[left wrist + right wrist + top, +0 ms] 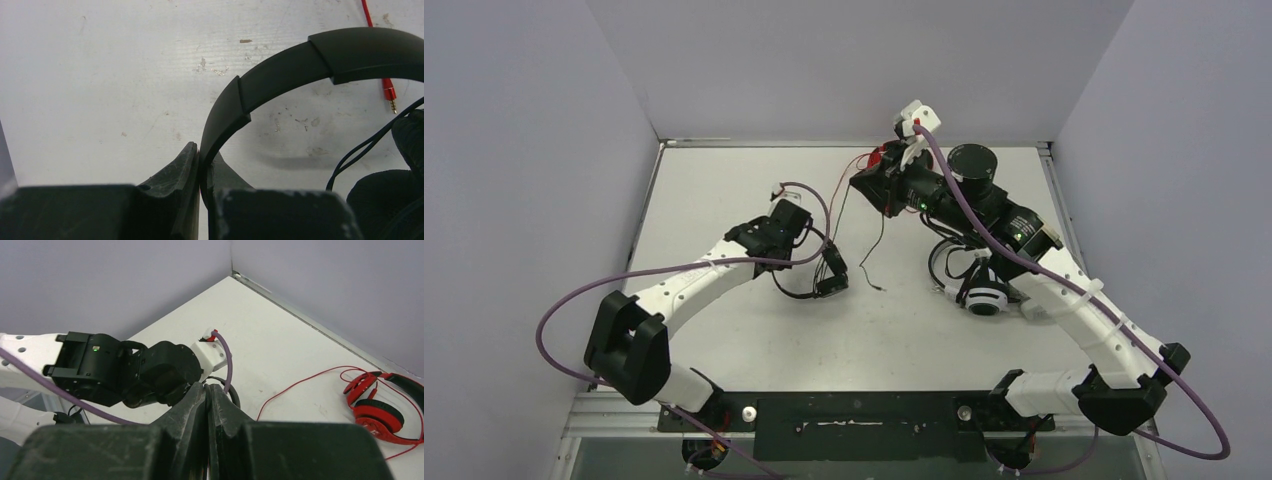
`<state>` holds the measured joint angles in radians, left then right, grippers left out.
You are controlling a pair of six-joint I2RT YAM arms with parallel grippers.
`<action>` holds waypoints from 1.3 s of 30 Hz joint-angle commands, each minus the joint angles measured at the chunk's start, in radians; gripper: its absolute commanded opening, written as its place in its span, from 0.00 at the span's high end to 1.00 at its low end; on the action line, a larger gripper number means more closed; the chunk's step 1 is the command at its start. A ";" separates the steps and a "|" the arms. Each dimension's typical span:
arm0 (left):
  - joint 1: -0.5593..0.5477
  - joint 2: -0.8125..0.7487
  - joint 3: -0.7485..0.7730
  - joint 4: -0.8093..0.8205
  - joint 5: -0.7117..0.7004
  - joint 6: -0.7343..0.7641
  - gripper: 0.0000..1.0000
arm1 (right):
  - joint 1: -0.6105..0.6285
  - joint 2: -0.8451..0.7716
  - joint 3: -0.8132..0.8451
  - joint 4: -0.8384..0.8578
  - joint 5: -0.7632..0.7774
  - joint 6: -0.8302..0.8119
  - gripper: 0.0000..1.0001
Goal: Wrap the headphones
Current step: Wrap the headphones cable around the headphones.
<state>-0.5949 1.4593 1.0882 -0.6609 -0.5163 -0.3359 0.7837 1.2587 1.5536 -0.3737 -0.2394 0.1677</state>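
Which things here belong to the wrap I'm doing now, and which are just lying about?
In hand:
- black headphones, headband clamped in the left gripper
- their thin black cable

Lying about, untouched:
- red headphones, with the red plug loose on the table
- white-and-black headphones

Table: pale grey-white top (714, 190), matte, closed in by walls on three sides.
Walls: plain lavender-grey panels at the left (524, 150), the back (824, 60) and the right (1184, 150). In the right wrist view two of them meet in a vertical seam (231, 255).
Far edge strip: thin metal strip (754, 142) along the foot of the back wall.
Right edge strip: like metal strip (1056, 190) where the table meets the right wall.
Surface marks: cluster of small pale scuffs (215, 69) and one brown fleck (245, 41), seen in the left wrist view.
Near-edge plate: black plate (854, 400) across the table's near edge, with two round silver bolt heads (749, 412) and white scratches (854, 425) near its middle.
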 commanded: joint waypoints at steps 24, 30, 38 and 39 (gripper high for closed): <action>-0.269 -0.335 -0.062 -0.039 0.303 0.082 1.00 | -0.393 0.027 -0.064 0.005 -0.109 0.044 1.00; -0.270 -0.360 -0.024 -0.079 0.386 0.035 1.00 | -0.479 0.029 -0.193 0.094 -0.192 0.106 1.00; -0.266 -0.406 0.099 -0.083 0.575 -0.122 1.00 | -0.497 -0.010 -0.418 0.262 -0.233 0.153 1.00; -0.264 -0.401 0.122 -0.097 0.577 -0.140 1.00 | -0.497 -0.024 -0.460 0.294 -0.238 0.159 1.00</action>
<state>-0.8577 1.0996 1.0760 -0.7555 -0.0593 -0.3733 0.2985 1.3010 1.1847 -0.2680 -0.4545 0.2947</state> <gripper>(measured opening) 0.045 0.043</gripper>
